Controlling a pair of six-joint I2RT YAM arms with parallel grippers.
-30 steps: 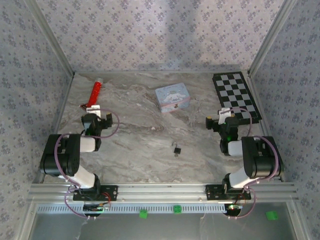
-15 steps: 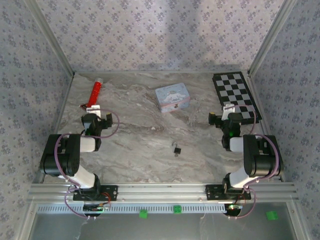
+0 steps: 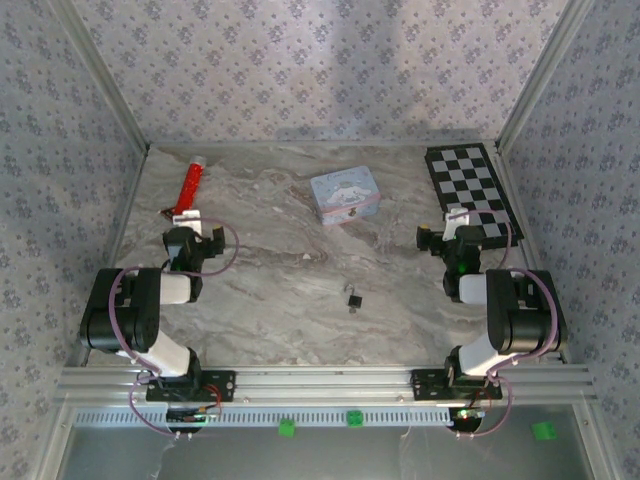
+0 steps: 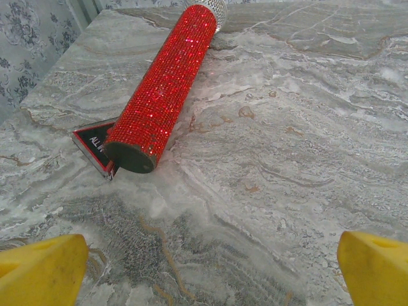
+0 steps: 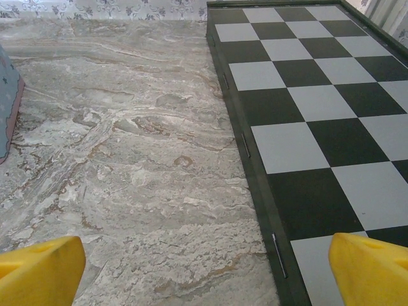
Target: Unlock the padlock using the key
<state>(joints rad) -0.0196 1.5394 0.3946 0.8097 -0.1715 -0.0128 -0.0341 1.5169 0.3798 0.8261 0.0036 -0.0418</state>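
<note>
Padlock (image 3: 354,298): small and dark, flat on the marble worktop (image 3: 280,270), toward the near edge, roughly midway between the two arms and well apart from both. Beside it a tiny pale glint, too small from above to tell key from shackle.

Left tool (image 3: 183,214): over the left side of the worktop, just short of the near end of the tube (image 3: 190,181). In the wrist view (image 4: 204,271), yellow fingertips (image 4: 38,271) at the two bottom corners, spread wide, nothing between them but bare marble. Ahead, the red glittery tube (image 4: 166,83) lying on its side, slanting away toward the back wall, its near end resting on a small dark card (image 4: 92,145) with red edging and white lettering.

Right tool (image 3: 458,222): over the right side, at the near left corner of the chessboard (image 3: 472,192). In the wrist view (image 5: 204,271), yellow fingertips (image 5: 38,268) likewise spread wide, gripping nothing, one over marble and the other over the chessboard (image 5: 306,95). Board flat on the worktop, its dark frame edge running away toward the back wall.

Pastel tin (image 3: 344,196): toward the back, near the middle, between tube and chessboard, apart from both and well behind the padlock. A sliver of its side at the left edge of the right wrist view (image 5: 5,108).
</note>
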